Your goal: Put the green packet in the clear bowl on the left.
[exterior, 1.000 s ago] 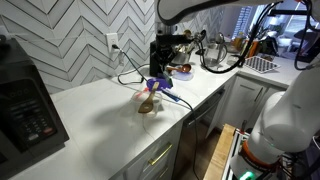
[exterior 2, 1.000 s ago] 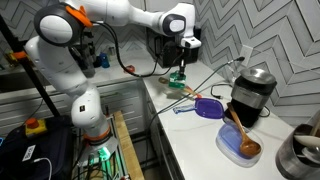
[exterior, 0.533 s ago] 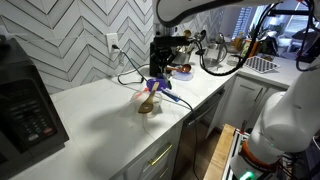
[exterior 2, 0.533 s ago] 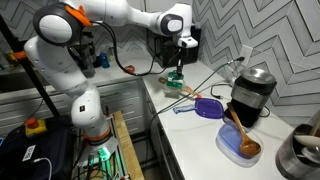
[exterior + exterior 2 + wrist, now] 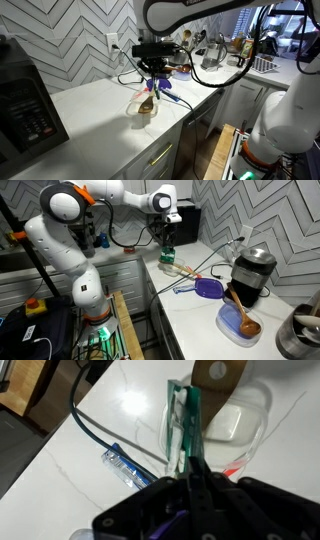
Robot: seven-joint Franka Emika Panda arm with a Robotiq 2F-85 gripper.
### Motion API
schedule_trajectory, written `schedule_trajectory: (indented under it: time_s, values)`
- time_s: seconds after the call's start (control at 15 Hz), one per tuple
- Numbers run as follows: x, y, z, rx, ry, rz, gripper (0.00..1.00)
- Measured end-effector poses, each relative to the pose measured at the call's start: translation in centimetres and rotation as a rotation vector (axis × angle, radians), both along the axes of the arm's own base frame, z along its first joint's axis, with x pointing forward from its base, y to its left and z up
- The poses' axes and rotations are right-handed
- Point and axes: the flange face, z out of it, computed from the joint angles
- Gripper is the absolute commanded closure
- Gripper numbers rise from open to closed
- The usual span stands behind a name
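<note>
My gripper (image 5: 191,463) is shut on the green packet (image 5: 184,418), which I see edge-on and which hangs down from the fingertips. In the wrist view the packet is over the near rim of the clear bowl (image 5: 240,422), which holds a wooden spoon (image 5: 213,374). In both exterior views the gripper (image 5: 154,70) (image 5: 168,240) is held above the counter, with the green packet (image 5: 168,253) below it and the clear bowl (image 5: 143,108) just beneath.
A black cable (image 5: 98,428) and a blue-and-white sachet (image 5: 125,463) lie beside the bowl. A purple item (image 5: 208,288), a blue bowl with a wooden spoon (image 5: 241,326) and a black coffee machine (image 5: 250,274) stand further along. A microwave (image 5: 25,105) is at the counter's end.
The gripper has carried the green packet sideways along the counter, away from the black appliance, and now hangs over the clear bowl.
</note>
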Motion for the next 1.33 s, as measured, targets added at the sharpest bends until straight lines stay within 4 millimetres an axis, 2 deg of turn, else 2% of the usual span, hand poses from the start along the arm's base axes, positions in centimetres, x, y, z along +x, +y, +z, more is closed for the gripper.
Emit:
schedule_trajectory:
  time_s: [0.47, 0.67, 1.07, 1.33]
  values:
    - [2.3, 1.9, -3.0, -0.008, 0.008, 0.028, 1.00]
    - [3.2, 2.4, -2.8, 0.001, -0.001, 0.018, 1.00]
    - [4.5, 2.0, -1.4, 0.016, -0.035, -0.004, 1.00]
    - [5.7, 2.1, -2.6, 0.028, -0.040, 0.000, 1.00]
